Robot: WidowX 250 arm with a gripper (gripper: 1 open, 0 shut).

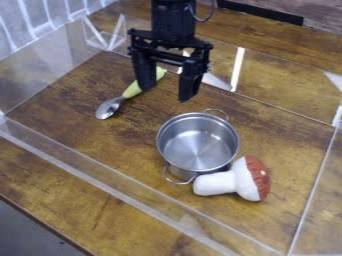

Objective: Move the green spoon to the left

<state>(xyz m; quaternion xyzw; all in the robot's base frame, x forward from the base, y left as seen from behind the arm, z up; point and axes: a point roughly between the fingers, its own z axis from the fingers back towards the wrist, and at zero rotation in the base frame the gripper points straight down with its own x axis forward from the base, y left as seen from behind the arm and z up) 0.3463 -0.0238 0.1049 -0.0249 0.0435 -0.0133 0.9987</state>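
One black gripper point(168, 82) hangs over the back of the wooden table point(80, 150), pointing straight down, its two fingers point(189, 80) spread wide apart with nothing between them. The spoon point(127, 95) lies flat on the wood just below and to the picture's left of the gripper: its silver bowl points toward the left front, and its yellow-green handle runs up and back behind the left finger, which hides part of it. Whether the finger touches the handle cannot be told. A steel pot point(198, 143) stands upright in front of the gripper, apart from the spoon. A toy mushroom point(238, 181) with a white stem and red-brown cap lies on its side just beside the pot's front right. Clear plastic walls point(120, 195) ring the table.
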